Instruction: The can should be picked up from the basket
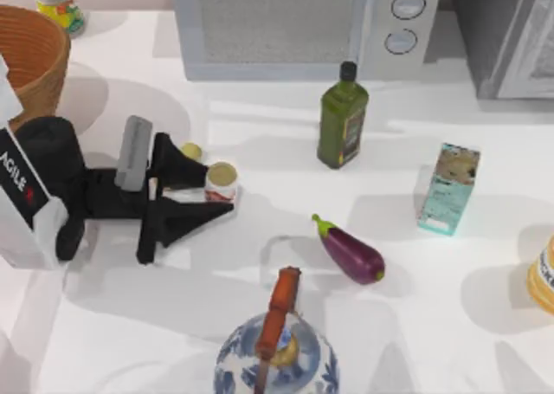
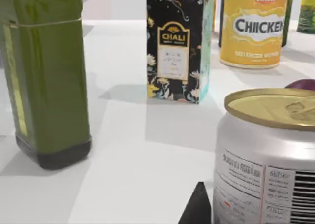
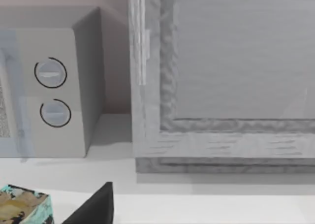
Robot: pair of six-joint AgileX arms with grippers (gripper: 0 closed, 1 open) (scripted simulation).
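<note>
- Top view: my left hand [image 1: 212, 186] lies low over the left half of the bench [image 1: 260, 264], fingers pointing right. The can [image 1: 222, 181] stands upright on the bench between them, at the fingertips: one finger passes on its far side, the other on its near side. It is not in the basket [image 1: 30, 52], which sits well apart at the far left corner. The can's long axis is vertical, so my fingers take it across its round side. I judge the hand closed on the can or all but closed; I see no gap, though contact itself is hard to read from above.
- Top view, the rest: the oil bottle [image 1: 343, 117] stands to the right and farther off, the eggplant [image 1: 351, 250] to the right and nearer. Both are clear of a straight lift.
- Left wrist view: the can [image 2: 268, 160] is very close, upright, gold lid showing, with a dark fingertip [image 2: 197, 207] just beside its wall. The oil bottle [image 2: 44, 76] and a tea box [image 2: 177, 47] stand beyond.
- Right wrist view: my right arm is parked near the microwave [image 3: 54, 86], far from the can; I cannot tell its hand's state. The left is plainly the nearer arm.
</note>
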